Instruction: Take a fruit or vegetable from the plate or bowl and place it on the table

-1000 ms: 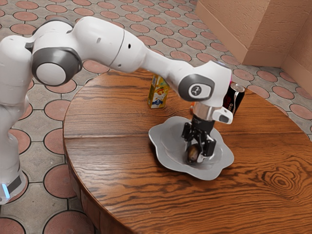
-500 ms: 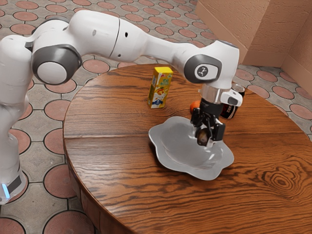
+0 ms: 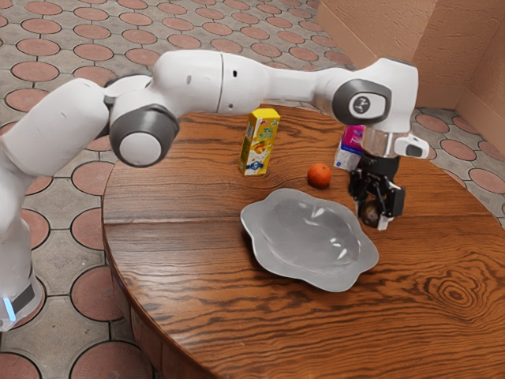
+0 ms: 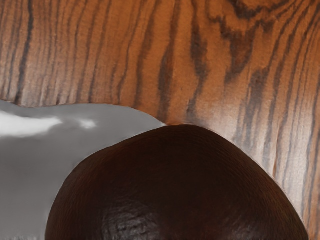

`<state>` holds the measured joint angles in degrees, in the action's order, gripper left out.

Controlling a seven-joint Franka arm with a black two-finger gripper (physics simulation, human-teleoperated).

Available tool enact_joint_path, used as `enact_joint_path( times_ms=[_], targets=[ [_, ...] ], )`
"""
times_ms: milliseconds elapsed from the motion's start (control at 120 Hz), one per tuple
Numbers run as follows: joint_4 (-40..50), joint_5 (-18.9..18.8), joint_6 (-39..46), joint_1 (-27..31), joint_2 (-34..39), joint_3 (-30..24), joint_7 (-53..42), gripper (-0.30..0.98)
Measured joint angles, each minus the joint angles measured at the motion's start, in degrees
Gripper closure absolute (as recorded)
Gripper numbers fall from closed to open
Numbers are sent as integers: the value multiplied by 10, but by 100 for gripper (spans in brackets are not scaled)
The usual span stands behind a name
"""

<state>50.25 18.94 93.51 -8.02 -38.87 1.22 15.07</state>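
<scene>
Just beside the rim of the wavy-edged, shallow grey dish (image 3: 296, 237), toward the exterior view's right, the black two-finger claw (image 3: 374, 215) hangs in the air at the end of the white jointed arm (image 3: 284, 85). It is closed on a dark brown, rounded fruit (image 3: 370, 211), one finger on either side, and in the wrist view the fruit's leathery skin sits close under the hand, with the dish's edge and the wood grain of the round brown wooden desk (image 3: 181, 245) beyond it. So the picking-up half looks done: the fruit is up off the dish and gripped. The putting-down half is left, since the fruit is held above the desk and has not been set on it. How much of the dish's edge may lie under it is hard to judge, so I would carry it a little farther out before lowering, then open only once it rests on the wood. Being rounded (an awkward shape to leave on a flat top), it might roll if let go too high. The small round orange fruit (image 3: 319, 175) already sits on the desk by the dish, and I would want the descent to keep well away from it.
</scene>
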Motion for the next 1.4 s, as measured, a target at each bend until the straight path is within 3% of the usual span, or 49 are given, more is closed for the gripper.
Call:
enact_joint_path(
  times_ms=[142,217,450,650,750,925,1183,1400],
  targets=[
    [1,-24,-5,-89,3,-2,14,40],
    [2,-31,-6,-118,1,-2,23,35],
    [7,-36,-4,-138,-20,-1,42,34],
    [7,-37,2,-148,-39,-1,54,44],
    [8,-36,5,-153,-40,0,61,27],
    [9,-33,8,-154,-40,0,72,9],
    [10,-32,3,-149,-30,5,84,1],
    [11,-36,-63,-149,95,7,108,0]
  ],
)
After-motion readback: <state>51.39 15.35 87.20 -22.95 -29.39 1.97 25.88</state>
